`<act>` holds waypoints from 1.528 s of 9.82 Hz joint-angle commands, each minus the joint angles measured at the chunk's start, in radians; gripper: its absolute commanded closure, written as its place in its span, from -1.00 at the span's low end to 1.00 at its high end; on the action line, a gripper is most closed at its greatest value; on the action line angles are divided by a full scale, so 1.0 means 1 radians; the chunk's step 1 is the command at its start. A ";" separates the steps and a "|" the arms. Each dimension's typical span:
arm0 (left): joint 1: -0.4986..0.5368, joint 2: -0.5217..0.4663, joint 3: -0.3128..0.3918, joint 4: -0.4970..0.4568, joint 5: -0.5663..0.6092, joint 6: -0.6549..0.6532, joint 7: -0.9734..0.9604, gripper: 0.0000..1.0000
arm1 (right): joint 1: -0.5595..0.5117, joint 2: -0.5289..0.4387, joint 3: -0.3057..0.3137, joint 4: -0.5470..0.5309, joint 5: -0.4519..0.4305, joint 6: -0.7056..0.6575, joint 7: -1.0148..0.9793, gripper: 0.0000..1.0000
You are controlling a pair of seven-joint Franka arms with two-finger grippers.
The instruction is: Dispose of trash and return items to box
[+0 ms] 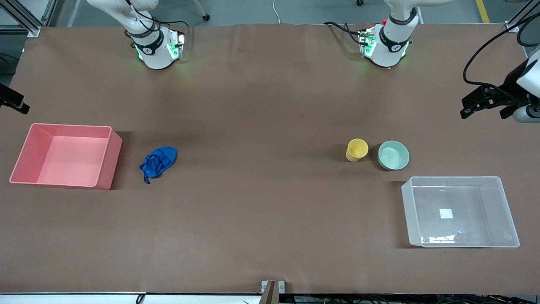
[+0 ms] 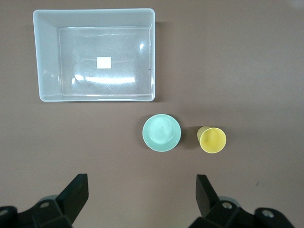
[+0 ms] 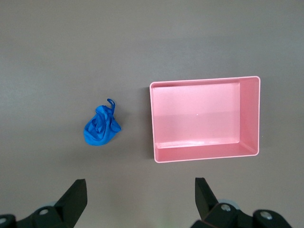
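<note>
Standing upright: yellow cup (image 1: 357, 150), mint bowl (image 1: 393, 155), mouths up.

Even overhead light, sharp focus. Soft short shadows beside bin (image 1: 67, 155), cup (image 1: 357, 150), bowl (image 1: 393, 155). Glare streaks on box (image 1: 459, 211) floor. Tabletop (image 1: 261, 126) matte.

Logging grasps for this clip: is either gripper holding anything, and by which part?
Nothing is held. Left gripper and right gripper hang open, fingers empty.
</note>
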State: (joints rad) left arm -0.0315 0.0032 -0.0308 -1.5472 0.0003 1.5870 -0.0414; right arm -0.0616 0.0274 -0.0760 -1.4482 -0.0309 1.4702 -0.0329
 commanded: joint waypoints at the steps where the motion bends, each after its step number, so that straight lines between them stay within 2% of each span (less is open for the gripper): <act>1: -0.008 0.011 0.009 -0.018 -0.014 -0.010 -0.004 -1.00 | -0.004 -0.007 0.001 -0.001 0.009 -0.007 -0.010 -1.00; 4: -0.007 0.020 0.012 -0.021 -0.014 -0.009 0.009 -1.00 | -0.003 -0.007 0.001 -0.003 0.009 -0.007 -0.008 -1.00; 6: -0.008 0.066 0.014 -0.031 -0.010 0.004 0.012 -1.00 | 0.006 -0.006 0.002 -0.018 0.009 0.002 -0.007 -1.00; 7: -0.007 0.080 0.015 -0.071 -0.008 0.049 0.011 -1.00 | 0.050 0.005 0.001 -0.052 0.009 0.028 -0.005 -1.00; 9: -0.002 0.072 0.015 -0.262 -0.011 0.266 0.011 -1.00 | 0.133 0.022 0.001 -0.284 0.009 0.237 0.065 -1.00; 10: 0.002 0.077 0.015 -0.337 -0.014 0.353 0.011 -1.00 | 0.176 0.028 0.001 -0.410 0.009 0.389 0.115 -1.00; 12: 0.004 0.078 0.015 -0.549 -0.016 0.598 0.008 -1.00 | 0.203 0.099 0.001 -0.611 0.008 0.687 0.139 -1.00; 14: 0.004 0.127 0.015 -0.735 -0.016 0.857 0.002 -1.00 | 0.209 0.226 0.001 -0.734 0.009 0.980 0.139 -1.00; 15: 0.004 0.179 0.015 -0.764 -0.016 0.937 0.002 -1.00 | 0.207 0.282 0.001 -0.750 0.009 1.069 0.140 -1.00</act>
State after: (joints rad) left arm -0.0259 0.1284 -0.0190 -2.2369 -0.0009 2.4175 -0.0417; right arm 0.1445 0.2590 -0.0734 -2.1717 -0.0206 2.4490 0.0927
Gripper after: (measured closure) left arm 0.000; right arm 0.000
